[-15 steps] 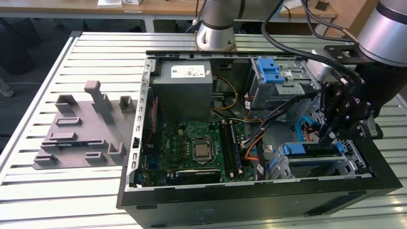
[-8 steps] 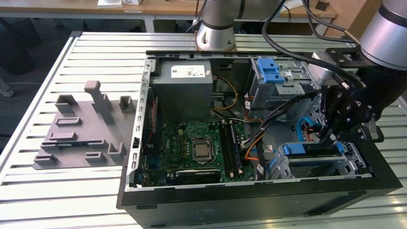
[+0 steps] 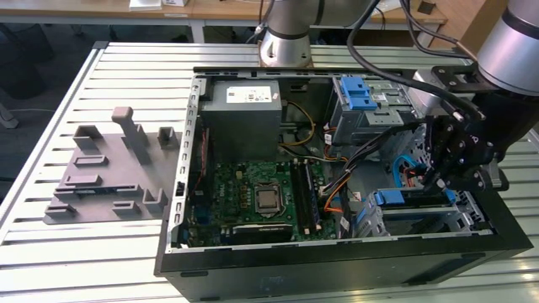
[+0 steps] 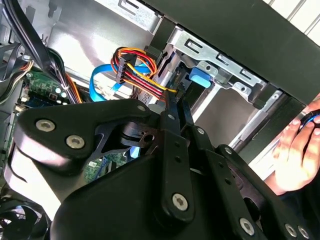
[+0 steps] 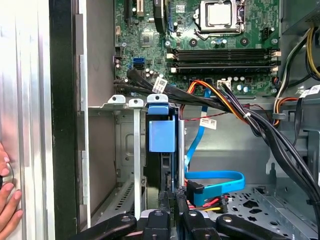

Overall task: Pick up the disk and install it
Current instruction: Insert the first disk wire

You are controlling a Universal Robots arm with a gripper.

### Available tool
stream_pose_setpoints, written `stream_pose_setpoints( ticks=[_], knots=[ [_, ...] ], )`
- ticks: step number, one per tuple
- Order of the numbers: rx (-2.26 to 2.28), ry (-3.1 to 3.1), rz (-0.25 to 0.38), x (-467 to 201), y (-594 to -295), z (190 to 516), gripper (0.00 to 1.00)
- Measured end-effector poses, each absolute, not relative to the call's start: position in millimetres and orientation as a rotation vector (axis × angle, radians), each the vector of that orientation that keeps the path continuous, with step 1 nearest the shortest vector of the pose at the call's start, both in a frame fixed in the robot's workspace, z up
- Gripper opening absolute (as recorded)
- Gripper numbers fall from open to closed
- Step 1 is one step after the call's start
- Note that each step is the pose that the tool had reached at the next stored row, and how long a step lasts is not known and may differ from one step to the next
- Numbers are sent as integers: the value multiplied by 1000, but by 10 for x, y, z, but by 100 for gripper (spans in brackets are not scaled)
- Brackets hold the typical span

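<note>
- The gripper (image 3: pixel 438 183) hangs inside the open case (image 3: pixel 337 262), at the cage corner on the exterior view's right.
- In the second wrist view the fingers (image 4: pixel 170 120) look pressed together along their length, but something thin is between them. Their tips are lost against the cables (image 4: pixel 132 70) behind.
- The disk (image 3: pixel 413 197) stands on edge in the cage (image 5: pixel 135 150) slot, just beyond the fingertips. I see mostly its blue bracket; the dark body below is in shadow and partly covered by the gripper in the first wrist view.
- I cannot tell whether the fingertips touch the disk, or whether it is fully seated.
- The disk's label is out of sight.
- A flat blue cable (image 5: pixel 215 176) loops beside the slot; its plug end is half hidden behind the gripper.
- A hand (image 5: pixel 7 200) rests at the case's outer side, cut off by the frame edge in both wrist views.
- The power box (image 3: pixel 244 120) carries a white sticker, with print too small for me to read.
- Small white tags (image 5: pixel 159 85) hang on the black cable bundle; I cannot read their writing.
- The board (image 3: pixel 252 196) lies flat in the case, its far right part covered by cables.
- A grey fixture (image 3: pixel 101 170) sits on the worktop (image 3: pixel 84 252), right beside the case.
</note>
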State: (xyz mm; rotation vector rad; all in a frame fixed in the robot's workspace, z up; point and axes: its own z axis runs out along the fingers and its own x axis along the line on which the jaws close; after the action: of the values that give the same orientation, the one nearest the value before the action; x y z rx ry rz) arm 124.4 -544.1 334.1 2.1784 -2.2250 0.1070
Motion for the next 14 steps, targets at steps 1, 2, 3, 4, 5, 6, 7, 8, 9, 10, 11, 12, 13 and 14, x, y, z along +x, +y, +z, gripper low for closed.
stream_pose_setpoints(
  ticks=[1,2,3,4,5,6,7,8,9,10,11,12,13,14],
  knots=[
    [2178,-2225,107,1243,-5441,3338,17],
    [2178,-2225,107,1244,-5441,3336,17],
    [2178,-2225,107,1243,-5441,3334,17],
    [2179,-2225,106,1243,-5441,3332,17],
    [2179,-2225,106,1243,-5441,3331,17],
    [2179,-2226,105,1243,-5441,3329,17],
    [2180,-2227,104,1243,-5441,3327,17],
    [2180,-2227,103,1243,-5441,3326,17],
    [2180,-2227,103,1243,-5441,3325,17],
    [2181,-2228,102,1243,-5441,3324,17],
    [2181,-2228,101,1243,-5442,3322,17],
    [2181,-2228,101,1243,-5442,3320,17],
    [2181,-2228,100,1243,-5443,3318,17],
    [2182,-2228,100,1243,-5444,3316,17]
  ],
)
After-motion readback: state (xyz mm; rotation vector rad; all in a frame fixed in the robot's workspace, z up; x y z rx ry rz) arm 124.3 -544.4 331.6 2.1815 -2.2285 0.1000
